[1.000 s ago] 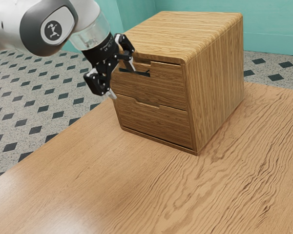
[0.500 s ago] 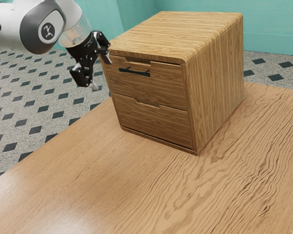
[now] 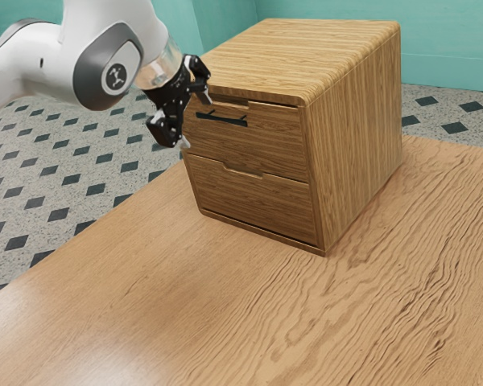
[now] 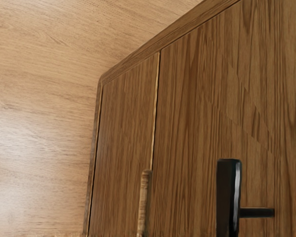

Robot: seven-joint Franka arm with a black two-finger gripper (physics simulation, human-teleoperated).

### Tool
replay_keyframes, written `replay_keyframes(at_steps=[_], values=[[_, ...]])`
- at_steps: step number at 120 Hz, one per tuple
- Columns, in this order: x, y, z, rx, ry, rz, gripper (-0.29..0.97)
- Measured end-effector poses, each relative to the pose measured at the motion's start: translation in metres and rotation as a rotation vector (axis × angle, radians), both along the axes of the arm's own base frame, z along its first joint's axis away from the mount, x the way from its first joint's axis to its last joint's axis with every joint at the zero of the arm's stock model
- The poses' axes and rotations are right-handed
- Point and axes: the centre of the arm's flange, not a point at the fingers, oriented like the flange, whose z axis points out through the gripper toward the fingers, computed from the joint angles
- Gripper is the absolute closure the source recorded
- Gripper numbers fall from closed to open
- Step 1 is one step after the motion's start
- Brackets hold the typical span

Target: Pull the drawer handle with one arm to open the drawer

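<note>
Claw (image 3: 191, 112) back at the handle's end, drawer not yet out

On the tabletop (image 3: 225, 322) the cabinet (image 3: 354, 121) stands with both fronts looking flush, so we read the top drawer (image 3: 258, 141) as shut, its black handle (image 3: 223, 119) lying across the front. Half a second ago our claw had swung clear toward the exterior view's left; now it is back, spread wide, at the handle's end beside the cabinet's corner. Whether it touches the bar we cannot quite tell. We judge this a fresh approach: nothing is gripped, and the whole pull lies ahead.
</note>
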Motion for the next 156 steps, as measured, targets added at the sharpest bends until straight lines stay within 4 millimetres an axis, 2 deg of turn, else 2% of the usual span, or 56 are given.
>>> replay_keyframes(at_steps=[48, 77, 119, 156], values=[[0.013, -0.003, -0.009, 0.009, -0.031, -0.026, 0.01], [0.014, -0.004, -0.009, 0.013, -0.038, -0.032, 0.24], [0.018, -0.003, -0.013, 0.017, -0.047, -0.040, 0.36], [0.019, -0.004, -0.013, 0.017, -0.051, -0.042, 0.53]])
